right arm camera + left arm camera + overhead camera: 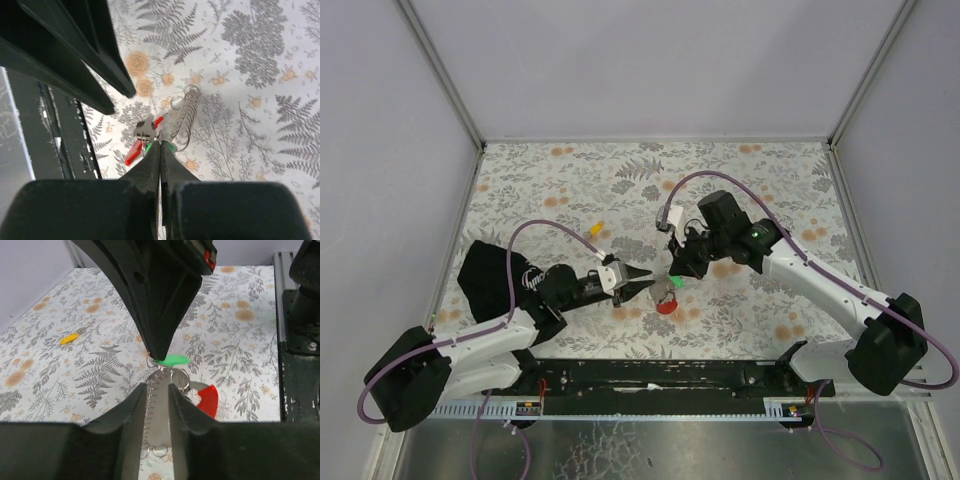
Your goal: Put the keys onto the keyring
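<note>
One half-hidden green key in tight right jaws; left jaws slightly apart astride keyring.

The left gripper has its dark fingers narrowly apart beside a ridged silver metal strip, and just beyond its tips the black right gripper pinches a green-capped small metal key, with a red-capped key just right and a yellow-capped small key far ahead-left on the floral-printed tablecloth.

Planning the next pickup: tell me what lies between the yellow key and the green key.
Nothing but bare floral tablecloth lies between the yellow key and the green key; the left wrist view shows that stretch clearly.
</note>
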{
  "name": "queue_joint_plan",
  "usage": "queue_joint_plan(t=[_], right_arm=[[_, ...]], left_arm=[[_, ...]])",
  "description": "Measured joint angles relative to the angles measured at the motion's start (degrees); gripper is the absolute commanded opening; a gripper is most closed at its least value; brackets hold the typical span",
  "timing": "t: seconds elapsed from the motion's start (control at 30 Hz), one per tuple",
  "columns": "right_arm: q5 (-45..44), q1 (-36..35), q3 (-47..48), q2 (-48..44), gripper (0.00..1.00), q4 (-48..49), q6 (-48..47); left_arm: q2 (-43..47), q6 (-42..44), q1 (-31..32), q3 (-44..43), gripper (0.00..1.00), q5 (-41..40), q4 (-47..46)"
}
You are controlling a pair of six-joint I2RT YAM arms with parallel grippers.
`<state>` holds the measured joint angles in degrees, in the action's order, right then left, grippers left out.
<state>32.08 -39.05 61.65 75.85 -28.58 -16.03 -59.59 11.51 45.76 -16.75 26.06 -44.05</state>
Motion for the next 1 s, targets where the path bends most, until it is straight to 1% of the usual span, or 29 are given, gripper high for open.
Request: queue_joint_plan(t=[0.17, 0.3, 0.4, 0.57, 0.73, 0.8, 0.83, 0.87, 1.0], right_arm=[[-3.0, 0.3, 0.0, 0.0, 0.0, -0.7, -0.1], [-6.2, 0.4, 0.0, 0.2, 0.0, -0.7, 0.0], [-9.4, 0.4, 0.1, 0.5, 0.0, -0.7, 0.4], [-16.4, 1.2, 1.2, 1.7, 0.0, 0.4, 2.1], [-19.6, 6.0, 0.7, 1.7, 0.0, 2.6, 6.2], [-19.5, 8.6, -0.8, 1.5, 0.0, 4.3, 8.2], [-19.4, 10.1, -2.1, 1.3, 0.0, 5.5, 9.5], [-19.4, 11.6, -3.7, 1.0, 0.0, 6.4, 10.9], [-20.6, 16.4, -11.6, -1.1, 0.0, 10.1, 16.2]], left_arm=[[2.1, 0.0, 0.0, 0.5, 0.41, -2.8, 0.2], [3.8, -0.2, 0.0, 1.4, 0.52, -6.6, 0.5], [4.7, -0.8, 0.0, 2.1, 0.6, -10.7, 0.7], [5.0, -2.8, -0.2, 2.4, 0.78, -18.3, 1.2], [5.0, -5.8, -1.2, 2.4, 0.87, -25.4, 1.7], [5.0, -7.1, -2.0, 2.4, 0.94, -27.3, 1.9], [5.0, -8.0, -2.5, 2.4, 0.98, -28.1, 2.1], [5.1, -8.8, -3.1, 2.4, 1.0, -29.0, 2.5], [6.1, -12.2, -5.6, 2.4, 1.0, -31.4, 3.9]])
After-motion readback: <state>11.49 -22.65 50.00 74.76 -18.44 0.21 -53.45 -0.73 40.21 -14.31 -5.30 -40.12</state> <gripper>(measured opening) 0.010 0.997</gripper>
